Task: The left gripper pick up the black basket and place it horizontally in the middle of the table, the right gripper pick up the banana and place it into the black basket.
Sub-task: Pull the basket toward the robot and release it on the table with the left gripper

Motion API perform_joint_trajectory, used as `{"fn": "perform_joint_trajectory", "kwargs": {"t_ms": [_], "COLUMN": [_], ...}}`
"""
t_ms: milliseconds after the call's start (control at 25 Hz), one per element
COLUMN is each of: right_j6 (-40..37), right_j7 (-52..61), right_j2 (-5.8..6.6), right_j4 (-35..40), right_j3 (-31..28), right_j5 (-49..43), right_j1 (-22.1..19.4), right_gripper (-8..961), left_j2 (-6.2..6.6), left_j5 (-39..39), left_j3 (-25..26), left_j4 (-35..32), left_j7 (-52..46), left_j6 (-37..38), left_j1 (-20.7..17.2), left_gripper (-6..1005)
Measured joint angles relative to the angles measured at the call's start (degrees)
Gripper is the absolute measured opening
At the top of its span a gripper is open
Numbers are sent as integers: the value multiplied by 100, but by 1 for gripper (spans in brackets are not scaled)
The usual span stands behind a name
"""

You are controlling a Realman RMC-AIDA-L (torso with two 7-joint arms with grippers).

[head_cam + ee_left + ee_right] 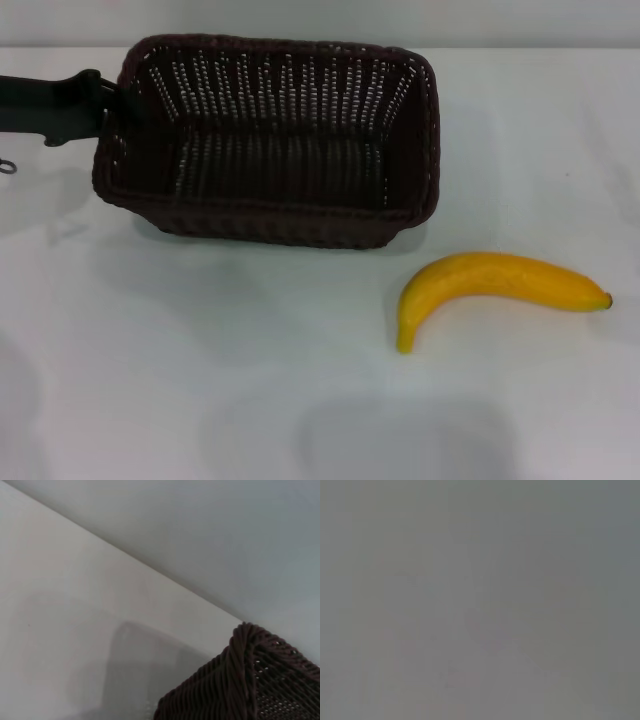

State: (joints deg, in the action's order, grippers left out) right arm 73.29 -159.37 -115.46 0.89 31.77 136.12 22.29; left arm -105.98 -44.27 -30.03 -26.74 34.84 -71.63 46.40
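The black basket (270, 140) lies lengthwise across the far middle of the white table (200, 380), its opening facing up. My left gripper (108, 108) comes in from the left edge and is shut on the basket's left short rim. A soft shadow in front of the basket suggests it hangs slightly above the table. A corner of the basket also shows in the left wrist view (250, 680). The yellow banana (490, 285) lies on the table to the front right of the basket, apart from it, dark tip pointing right. My right gripper is out of view.
The table's far edge runs just behind the basket, with a pale wall beyond it. A small metal ring (8, 166) hangs under the left arm. The right wrist view shows only a plain grey surface.
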Motion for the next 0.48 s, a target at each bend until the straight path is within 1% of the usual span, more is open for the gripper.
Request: {"fn": "perform_joint_trajectory", "kwargs": {"t_ms": [160,320,400,480], "right_j6": [-16,-112,-132,-139], "right_j7": [-10,-4,2,2], "right_j2": [-3,0,2,-3], "right_j4": [9,28,76,110], "right_j3": [-120,-153,-154,-154], "right_j5": [3,3,3,2], "right_j1": [26,63,69,72], "right_gripper": [858,858,858,858], "left_j2": [-28,-129,-139,-143], "left_j5": [0,-9,-11,-51], "left_j3": [-8,-12,6,28], "left_j4": [23,-53,-128,-326], "left_j7": [69,209,220,230], "left_j6": [-217,-428,-431,-427], "left_j1": [0,-9,-44,-163], "left_gripper": [236,240,318,395]}}
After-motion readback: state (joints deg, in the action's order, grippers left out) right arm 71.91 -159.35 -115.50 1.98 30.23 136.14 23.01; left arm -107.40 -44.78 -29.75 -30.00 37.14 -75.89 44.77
